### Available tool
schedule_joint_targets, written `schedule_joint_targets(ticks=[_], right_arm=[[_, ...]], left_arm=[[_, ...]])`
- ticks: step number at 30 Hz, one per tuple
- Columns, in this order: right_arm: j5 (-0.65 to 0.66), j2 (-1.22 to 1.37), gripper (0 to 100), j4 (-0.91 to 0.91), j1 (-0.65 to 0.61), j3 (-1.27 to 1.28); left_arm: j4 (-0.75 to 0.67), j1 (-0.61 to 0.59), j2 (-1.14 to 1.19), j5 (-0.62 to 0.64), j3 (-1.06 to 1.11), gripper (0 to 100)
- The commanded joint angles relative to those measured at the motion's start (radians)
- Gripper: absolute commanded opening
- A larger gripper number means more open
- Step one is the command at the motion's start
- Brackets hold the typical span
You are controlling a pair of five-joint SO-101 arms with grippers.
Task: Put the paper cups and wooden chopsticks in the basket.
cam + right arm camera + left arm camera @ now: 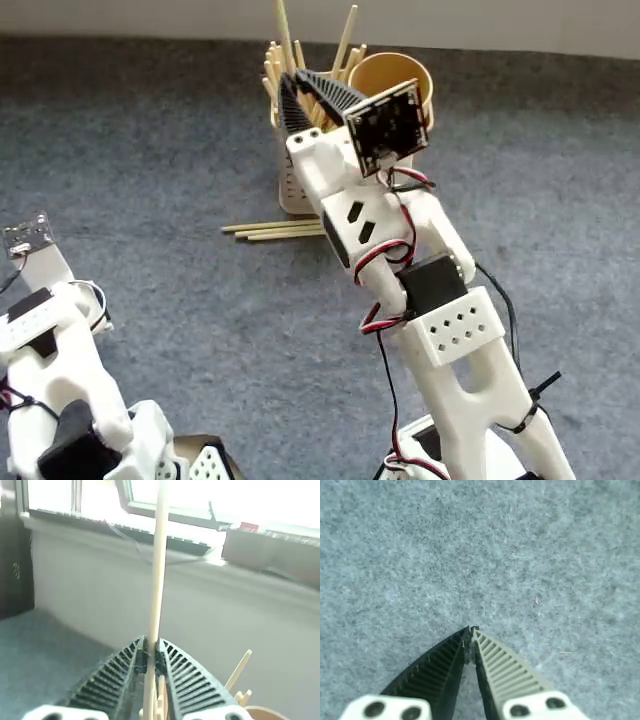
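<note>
Now | right gripper clamps pale wooden chopstick, upright | left gripper closed, empty

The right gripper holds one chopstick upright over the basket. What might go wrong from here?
The right gripper pinches the long wooden chopstick low down; released, it may topple out of the crowded pale slotted basket. The arm could bump the brown paper cup close by. The loose chopsticks on the grey carpet lie flat beside the basket, awkward to grasp.
</note>
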Motion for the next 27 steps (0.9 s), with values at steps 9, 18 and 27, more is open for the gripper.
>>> schedule_joint_targets(ticks=[9, 18, 27], right_arm=[[0.012, 0.015, 0.4, -0.243, 0.042, -0.036], [0.011, 0.259, 0.4, -0.456, 0.159, -0.036], [0.006, 0.344, 0.4, -0.460, 0.168, 0.010]], left_arm=[[-0.012, 0.004, -0.025, -0.005, -0.025, 3], [-0.012, 0.004, -0.025, -0.006, -0.025, 3], [-0.012, 0.004, -0.025, -0.006, -0.025, 3]])
